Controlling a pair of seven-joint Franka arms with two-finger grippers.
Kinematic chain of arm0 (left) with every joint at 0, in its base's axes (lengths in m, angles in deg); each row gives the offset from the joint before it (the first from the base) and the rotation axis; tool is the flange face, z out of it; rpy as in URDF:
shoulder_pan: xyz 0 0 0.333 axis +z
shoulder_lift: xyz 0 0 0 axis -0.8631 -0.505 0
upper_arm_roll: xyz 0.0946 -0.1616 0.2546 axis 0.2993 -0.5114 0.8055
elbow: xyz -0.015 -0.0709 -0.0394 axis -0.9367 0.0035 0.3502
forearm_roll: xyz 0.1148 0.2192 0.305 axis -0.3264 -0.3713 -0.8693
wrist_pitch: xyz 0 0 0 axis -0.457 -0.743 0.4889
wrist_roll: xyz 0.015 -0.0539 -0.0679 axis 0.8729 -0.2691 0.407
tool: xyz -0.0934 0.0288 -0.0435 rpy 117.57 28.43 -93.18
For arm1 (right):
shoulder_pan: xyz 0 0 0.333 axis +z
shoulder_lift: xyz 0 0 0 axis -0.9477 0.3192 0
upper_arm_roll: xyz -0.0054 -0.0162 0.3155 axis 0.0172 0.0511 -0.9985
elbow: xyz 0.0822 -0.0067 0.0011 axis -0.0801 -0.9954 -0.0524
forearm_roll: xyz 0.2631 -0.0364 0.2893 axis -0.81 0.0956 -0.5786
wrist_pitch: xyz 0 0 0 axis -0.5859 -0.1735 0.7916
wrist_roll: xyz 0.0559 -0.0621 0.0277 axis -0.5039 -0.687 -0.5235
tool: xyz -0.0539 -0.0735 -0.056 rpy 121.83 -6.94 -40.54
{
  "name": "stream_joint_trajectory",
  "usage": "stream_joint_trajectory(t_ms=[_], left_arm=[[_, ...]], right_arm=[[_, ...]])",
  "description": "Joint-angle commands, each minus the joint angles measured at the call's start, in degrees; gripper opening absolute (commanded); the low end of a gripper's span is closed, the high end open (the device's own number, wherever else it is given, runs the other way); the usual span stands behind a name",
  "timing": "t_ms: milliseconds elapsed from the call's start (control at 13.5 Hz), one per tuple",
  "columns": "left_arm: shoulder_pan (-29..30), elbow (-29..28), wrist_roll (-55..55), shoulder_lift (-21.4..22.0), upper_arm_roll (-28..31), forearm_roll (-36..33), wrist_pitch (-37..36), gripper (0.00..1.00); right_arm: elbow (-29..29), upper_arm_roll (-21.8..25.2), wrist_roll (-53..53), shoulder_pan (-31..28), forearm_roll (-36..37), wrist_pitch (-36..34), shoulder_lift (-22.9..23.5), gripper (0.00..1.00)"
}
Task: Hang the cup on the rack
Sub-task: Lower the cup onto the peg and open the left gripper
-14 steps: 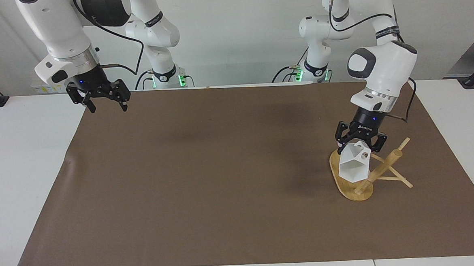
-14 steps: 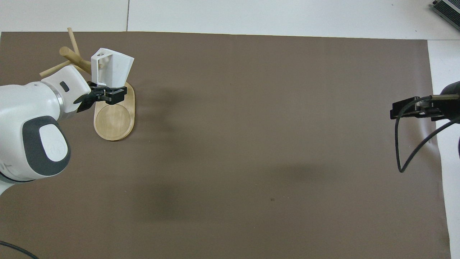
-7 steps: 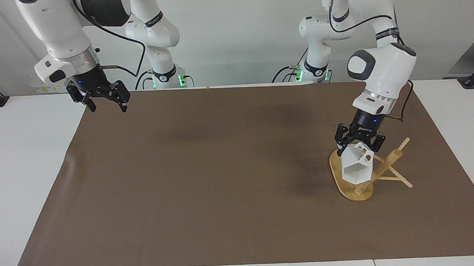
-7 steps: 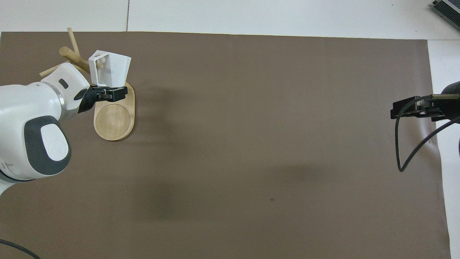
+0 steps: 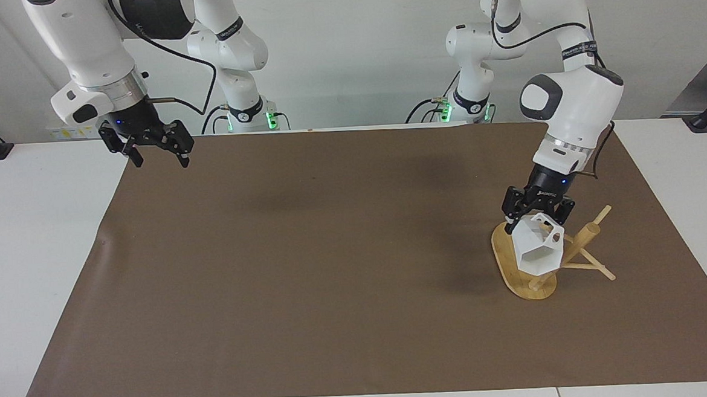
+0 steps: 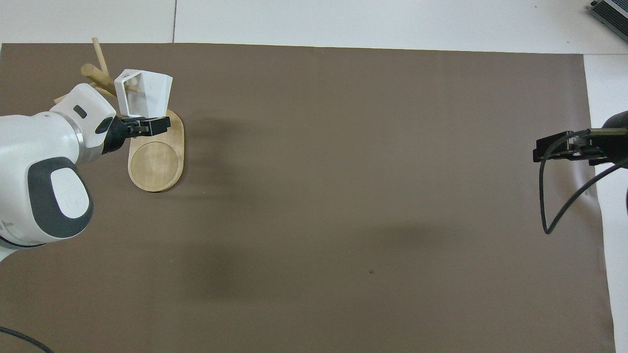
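While the left gripper [image 5: 536, 216] holds the cup [image 5: 539, 250] clamped by its rim, the cup hangs tilted over the rack [image 5: 510, 261], at the left arm's end of the table. Its pierced handle points toward the post and pegs, just beside one peg [image 5: 593, 266]; whether any hole is threaded, I cannot tell. Well apart, the right gripper [image 5: 156, 157] waits with jaws spread, holding nothing.

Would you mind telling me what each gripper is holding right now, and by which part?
The left gripper holds the cup by its upper edge beside the handle, over the rack. The right gripper holds nothing, jaws open.
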State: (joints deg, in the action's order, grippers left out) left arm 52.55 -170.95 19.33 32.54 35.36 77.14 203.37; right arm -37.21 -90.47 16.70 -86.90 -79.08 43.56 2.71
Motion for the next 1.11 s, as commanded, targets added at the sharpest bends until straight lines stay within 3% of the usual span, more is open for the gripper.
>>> stream_joint_trajectory(t_ms=[0, 370, 1037], left_arm=[[0.5, 1.3, 3.6, -0.2, -0.3, -1.4, -1.7, 0.00], [0.6, 4.0, 4.1, -2.4, -0.2, -2.1, -3.1, 0.00], [1.2, 3.7, 4.0, -2.4, -0.2, -2.3, -2.8, 0.00]], right_arm=[[0.1, -0.2, 0.5, -0.4, -1.1, -0.8, -0.6, 1.00], [0.1, -0.2, 0.5, -0.5, -1.1, -0.8, -0.6, 1.00], [0.1, -0.2, 0.5, -0.5, -1.1, -0.9, -0.6, 1.00]])
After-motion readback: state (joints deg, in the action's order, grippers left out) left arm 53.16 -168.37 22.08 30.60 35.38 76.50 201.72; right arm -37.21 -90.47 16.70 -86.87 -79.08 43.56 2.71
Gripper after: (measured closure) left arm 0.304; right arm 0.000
